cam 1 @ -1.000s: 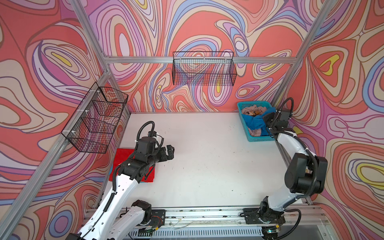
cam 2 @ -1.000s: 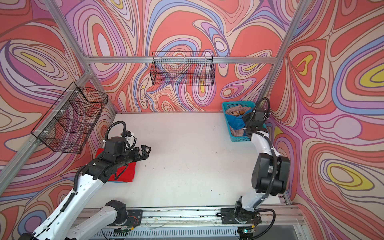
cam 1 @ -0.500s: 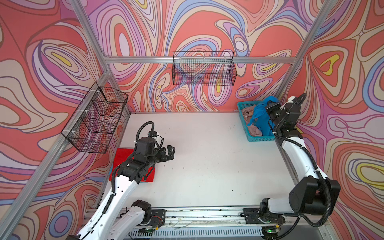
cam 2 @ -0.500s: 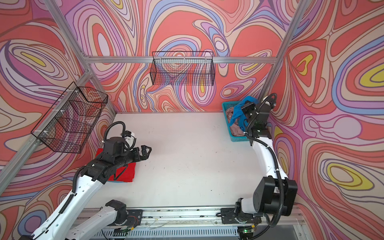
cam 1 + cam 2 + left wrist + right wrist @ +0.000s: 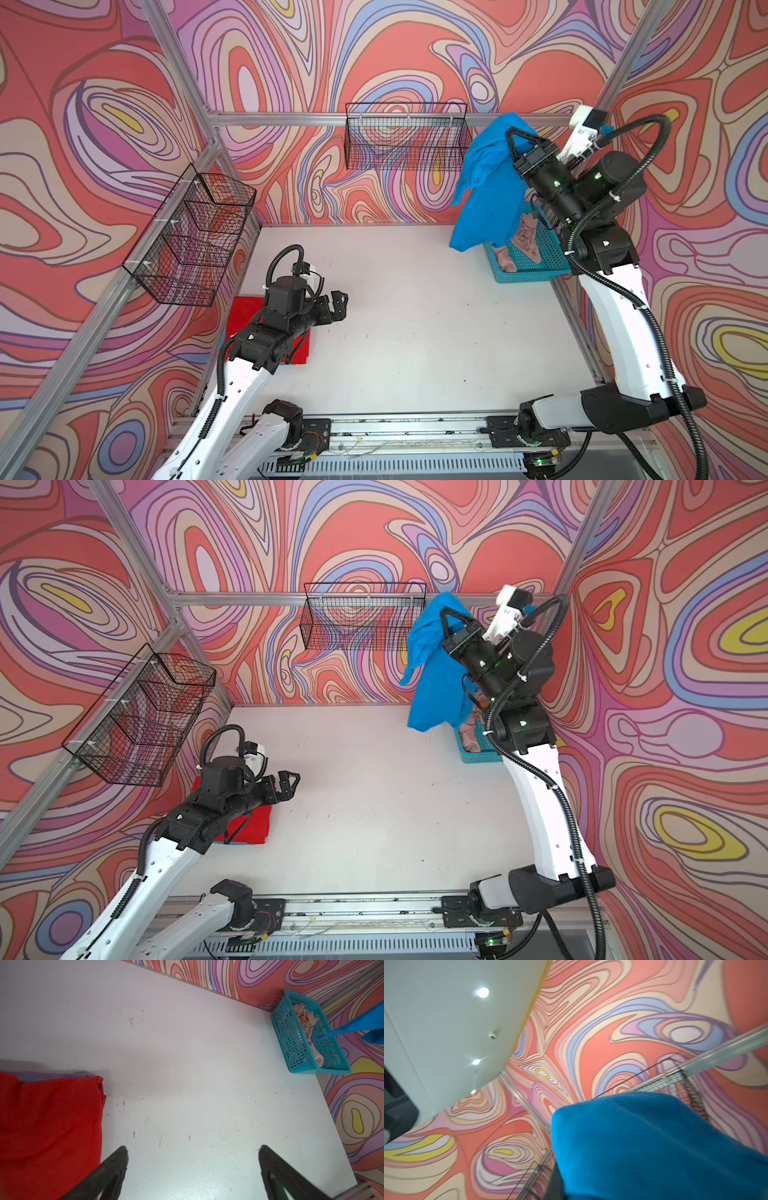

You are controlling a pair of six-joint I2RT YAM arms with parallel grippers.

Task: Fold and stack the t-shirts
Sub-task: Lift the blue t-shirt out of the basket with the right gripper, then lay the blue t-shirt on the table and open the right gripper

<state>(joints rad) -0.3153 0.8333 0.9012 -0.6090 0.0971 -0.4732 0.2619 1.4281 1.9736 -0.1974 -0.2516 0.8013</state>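
- Nearest the rail [image 5: 415, 424], on the left of the surface [image 5: 415, 340], the red tee [image 5: 49, 1126] lies folded flat. A purple cloth edge [image 5: 45, 1073] shows under it in the left wrist view.
- Just over that tee's inner edge, the left hand [image 5: 338, 305] hovers with its jaws spread wide and nothing between them. It points out over the bare middle of the surface.
- Beyond it, the middle of the surface carries nothing. I judge this to be the spot where the next tee gets laid out.
- At the far right corner stands the basket [image 5: 528, 274]. The beige-pink tee [image 5: 525, 239] lies crumpled inside it, with a bit of orange print showing in the left wrist view.
- Above the basket, the right hand [image 5: 515, 139] is raised high and clamped on the blue tee [image 5: 486, 195] near its top.
- The blue tee hangs bunched with its long axis near vertical. Its hem is at the basket's left rim, and I cannot tell whether it touches.
- The blue tee is well apart from the left hand, across the surface and up, so the right arm is the nearer one. The coming move likely means lowering the tee toward the middle, where the left hand can reach a free corner.
- On the left wall hangs a wire basket [image 5: 191, 241], and on the back wall a second wire basket [image 5: 407, 141]. I see nothing in either.
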